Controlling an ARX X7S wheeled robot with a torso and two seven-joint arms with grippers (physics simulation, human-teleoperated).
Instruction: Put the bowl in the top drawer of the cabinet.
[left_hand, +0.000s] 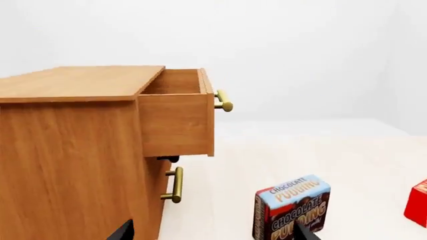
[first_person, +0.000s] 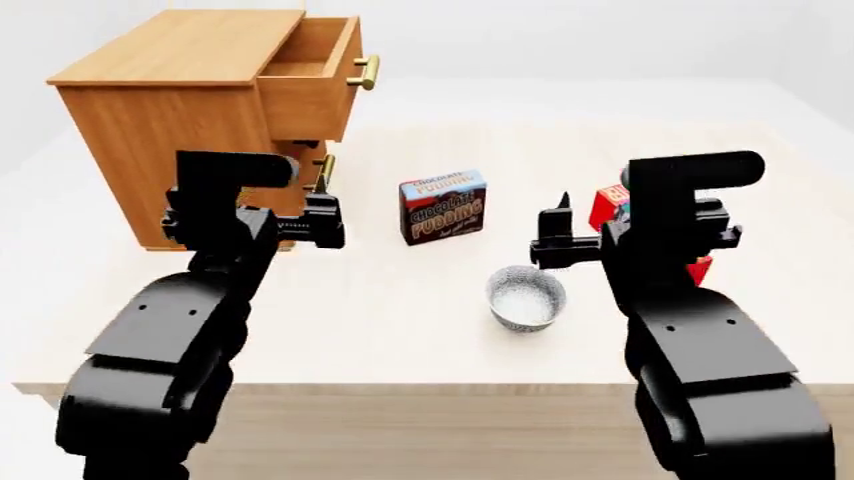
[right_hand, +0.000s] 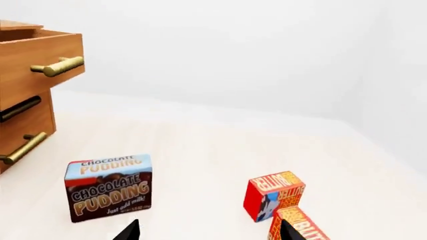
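So the small white speckled ceramic bowl (first_person: 526, 297) sits on the pale wooden table (first_person: 400, 300), near its front edge. The big light-brown wooden cabinet (first_person: 174, 110) stands at the far left corner, its top drawer (first_person: 314, 75) pulled out. Left gripper (first_person: 320, 222) and right gripper (first_person: 550, 242) both hover with fingers apart, holding nothing.

Pudding box (right_hand: 110, 187): "CHOCOLATE PUDDING" on the top and on the front; below it "Just add milk!".
Red boxes (right_hand: 275, 195): "BUTTER" partly readable on the sides.
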